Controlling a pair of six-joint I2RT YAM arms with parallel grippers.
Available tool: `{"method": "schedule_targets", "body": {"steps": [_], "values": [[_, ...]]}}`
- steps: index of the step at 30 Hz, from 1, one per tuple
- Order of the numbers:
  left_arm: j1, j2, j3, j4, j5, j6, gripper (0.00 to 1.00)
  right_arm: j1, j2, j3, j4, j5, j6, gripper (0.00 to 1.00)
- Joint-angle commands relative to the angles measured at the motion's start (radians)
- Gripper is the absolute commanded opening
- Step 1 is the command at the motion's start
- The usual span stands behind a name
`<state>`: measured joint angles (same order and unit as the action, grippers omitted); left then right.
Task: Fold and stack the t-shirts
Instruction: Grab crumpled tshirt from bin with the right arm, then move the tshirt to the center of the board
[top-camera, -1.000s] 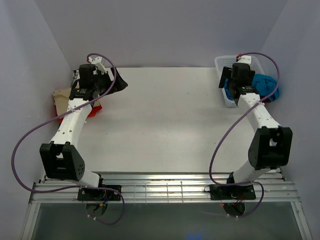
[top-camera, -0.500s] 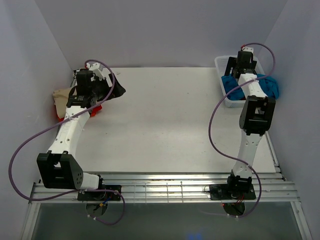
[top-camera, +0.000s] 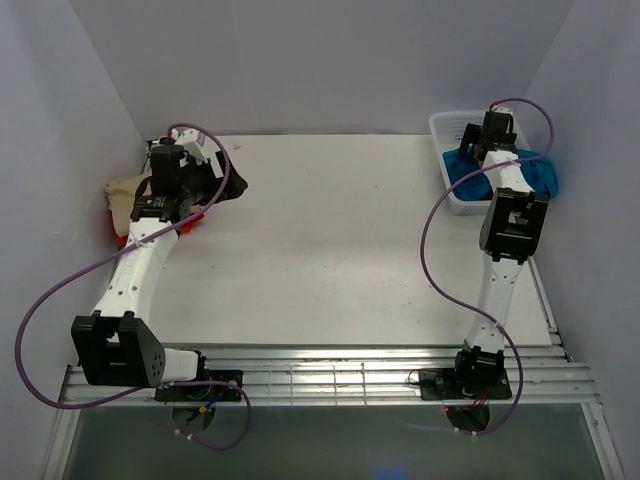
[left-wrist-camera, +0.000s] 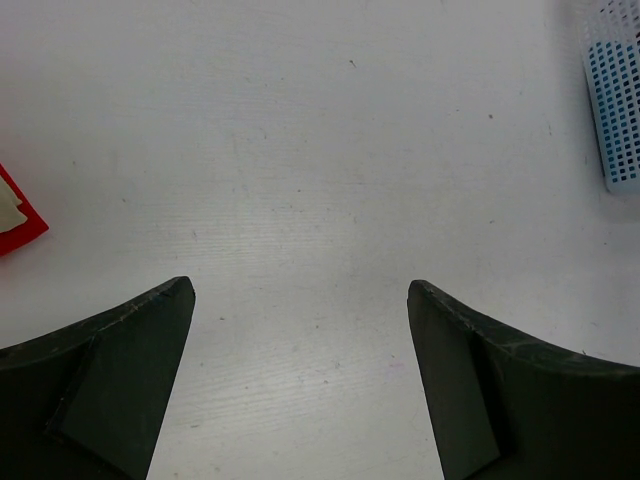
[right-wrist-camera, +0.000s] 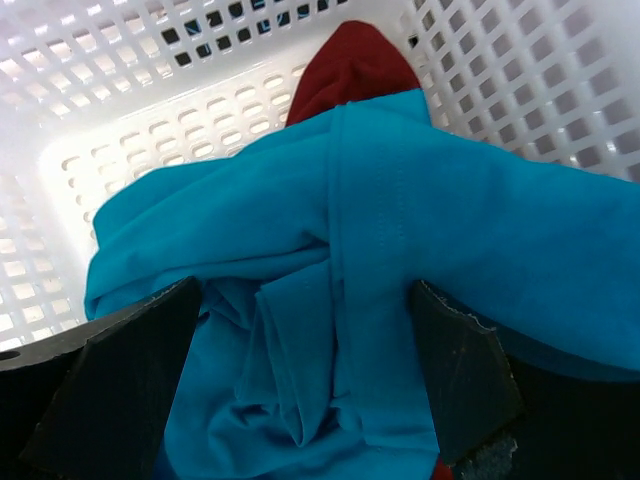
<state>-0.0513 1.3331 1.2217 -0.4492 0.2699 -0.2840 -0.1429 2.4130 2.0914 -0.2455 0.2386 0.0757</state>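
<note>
A teal blue t-shirt (right-wrist-camera: 400, 200) lies crumpled in the white lattice basket (right-wrist-camera: 150, 110), spilling over its right rim (top-camera: 540, 175). My right gripper (right-wrist-camera: 305, 290) is open, low over it, one finger at each side of its folds. A dark red cloth (right-wrist-camera: 350, 65) pokes out behind the teal. At the far left of the table lie a beige t-shirt (top-camera: 122, 190), a bright red one (top-camera: 192, 222) and a dark one (top-camera: 238, 180), partly hidden by my left arm. My left gripper (left-wrist-camera: 300, 288) is open over bare table, holding nothing. A red corner (left-wrist-camera: 20, 215) shows at its left.
The basket (top-camera: 447, 130) stands at the table's back right corner, next to the right wall; the left wrist view catches its side (left-wrist-camera: 615, 110). Purple cables loop off both arms. A metal rail (top-camera: 320, 380) runs along the near edge.
My right arm has stretched out, bringing its gripper further back and down into the basket onto the teal shirt. The left arm has shifted slightly left. Both grippers stay open.
</note>
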Motion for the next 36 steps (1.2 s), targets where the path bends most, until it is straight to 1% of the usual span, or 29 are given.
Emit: {"method": "schedule_targets", "body": {"steps": [1,2,4,5,6,7,8,10,11,15,18,19,21,22,23,24,25,29,31,34,35,36], "values": [[0.008,-0.04,-0.005,-0.008,-0.015,0.017,0.98,0.006,0.015,0.021,-0.011,-0.038,0.009,0.91],[0.01,-0.035,-0.005,-0.008,-0.015,0.017,0.98,0.006,0.015,0.018,-0.012,-0.039,0.007,0.91],[0.01,-0.032,-0.005,-0.008,-0.017,0.019,0.98,0.005,0.018,0.015,-0.014,-0.045,0.003,0.87],[0.01,-0.032,-0.004,-0.008,-0.018,0.02,0.98,0.005,0.018,0.013,-0.015,-0.054,-0.005,0.75],[0.011,-0.032,-0.005,-0.006,-0.02,0.02,0.98,0.003,0.017,0.01,-0.012,-0.058,-0.011,0.69],[0.011,-0.034,-0.008,-0.005,-0.02,0.019,0.98,0.003,0.012,0.01,-0.014,-0.059,-0.014,0.6],[0.011,-0.035,-0.013,-0.003,-0.023,0.019,0.98,0.003,0.011,0.009,-0.015,-0.062,-0.025,0.36],[0.011,-0.037,-0.019,0.003,-0.023,0.017,0.98,0.003,-0.003,0.004,-0.018,-0.059,-0.031,0.14],[0.013,-0.038,-0.027,0.003,-0.023,0.017,0.98,0.003,-0.011,0.002,-0.018,-0.053,-0.037,0.08],[0.013,-0.041,-0.04,0.007,-0.014,0.014,0.98,0.006,-0.07,-0.007,-0.041,-0.067,-0.059,0.08],[0.014,-0.04,-0.045,0.02,-0.008,0.006,0.98,0.029,-0.172,-0.01,-0.081,-0.111,-0.071,0.08],[0.013,-0.035,-0.044,0.024,-0.003,-0.001,0.98,0.04,-0.239,-0.008,-0.107,-0.126,-0.071,0.08],[0.013,-0.026,-0.042,0.036,0.002,-0.01,0.98,0.068,-0.313,-0.011,-0.127,-0.145,-0.077,0.08],[0.013,-0.015,-0.037,0.041,0.017,-0.015,0.98,0.104,-0.384,-0.004,-0.139,-0.147,-0.111,0.08],[0.013,-0.008,-0.036,0.044,0.023,-0.026,0.98,0.124,-0.42,0.002,-0.165,-0.144,-0.12,0.08],[0.013,-0.003,-0.034,0.056,0.032,-0.03,0.98,0.179,-0.449,0.012,-0.181,-0.137,-0.128,0.08],[0.013,0.003,-0.034,0.061,0.041,-0.037,0.98,0.202,-0.501,0.027,-0.201,-0.131,-0.139,0.08],[0.013,0.029,-0.034,0.084,0.081,-0.063,0.98,0.314,-0.595,0.12,-0.317,-0.15,-0.139,0.08],[0.013,0.035,-0.033,0.092,0.089,-0.066,0.98,0.385,-0.644,0.133,-0.342,-0.156,-0.14,0.08],[0.013,0.038,-0.03,0.102,0.089,-0.066,0.98,0.45,-0.701,0.147,-0.359,-0.257,-0.108,0.08],[0.014,0.038,-0.027,0.104,0.089,-0.066,0.98,0.454,-0.709,0.154,-0.357,-0.357,-0.078,0.08],[0.013,0.041,-0.024,0.106,0.089,-0.066,0.98,0.463,-0.713,0.18,-0.357,-0.401,-0.044,0.08]]}}
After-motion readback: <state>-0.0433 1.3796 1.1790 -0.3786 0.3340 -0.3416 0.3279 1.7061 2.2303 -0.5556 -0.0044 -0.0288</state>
